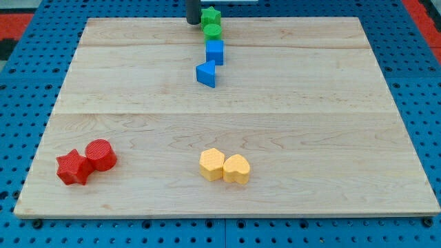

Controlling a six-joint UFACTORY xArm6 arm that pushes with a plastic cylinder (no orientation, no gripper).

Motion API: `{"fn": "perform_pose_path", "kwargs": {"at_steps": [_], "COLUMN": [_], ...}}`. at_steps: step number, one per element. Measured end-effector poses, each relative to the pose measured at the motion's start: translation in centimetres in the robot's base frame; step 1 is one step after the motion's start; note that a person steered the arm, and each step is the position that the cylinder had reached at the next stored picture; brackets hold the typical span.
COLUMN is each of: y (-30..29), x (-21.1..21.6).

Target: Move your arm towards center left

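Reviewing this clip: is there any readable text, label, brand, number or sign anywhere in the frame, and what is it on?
None: no text, label, brand, number or sign shows anywhere.
The wooden board is bare wood grain.
The blocks carry no markings: green star, green cylinder, blue cube, blue triangle, red star, red cylinder, yellow hexagon, yellow heart.
My tip, beside the green blocks at the view's top, is plain dark.

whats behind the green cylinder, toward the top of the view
Directly behind the green cylinder sits the green star block, touching it. My tip stands just left of that star. The star's lower edge is covered by the cylinder.
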State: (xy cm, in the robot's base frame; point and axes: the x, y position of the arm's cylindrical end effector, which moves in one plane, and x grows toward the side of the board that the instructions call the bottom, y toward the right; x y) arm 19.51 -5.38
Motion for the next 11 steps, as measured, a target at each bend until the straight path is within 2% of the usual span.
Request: {"fn": "perform_pose_path", "kwargs": {"at_steps": [1, 2, 3, 5, 8, 9, 11], "y": [-0.5, -7.6, -11.5, -14.5, -14.5, -14.6, -21.2], "x": [0.2, 5.6, 11.5, 12.8, 12.8, 14.8, 20.9]}}
